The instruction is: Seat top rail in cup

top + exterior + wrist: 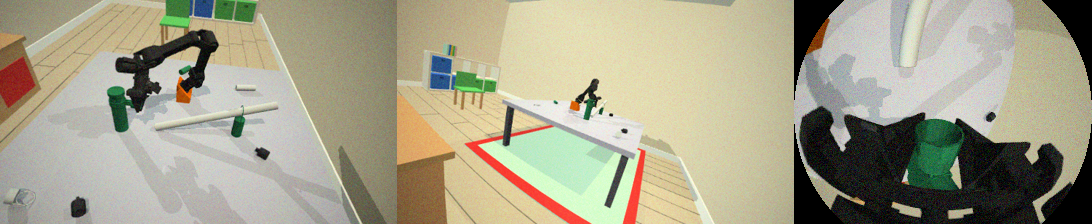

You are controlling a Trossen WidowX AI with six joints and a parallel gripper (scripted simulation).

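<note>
The black two-fingered tool (138, 103) is clamped on the short green open-mouthed rail-end cup (935, 153), which sticks out sideways from the tall green post (118, 109) just under its flat round cap. In the wrist view the cup sits squarely between the dark fingers, its hollow mouth facing the near end of the long cream-white rail (215, 116).

That rail lies well apart from the cup, its cut end resting on the pale grey desk (91, 164) and not in the cup. Its far part passes through a thin green wire loop on top of the small green post (238, 125), which lifts that end off the desk.

Behind the tool, the arm's base stands on an orange wedge-shaped block (183, 93). A short white cylinder (246, 87) lies further back, and a small black fitting (262, 153) sits in front of the small green post.
</note>
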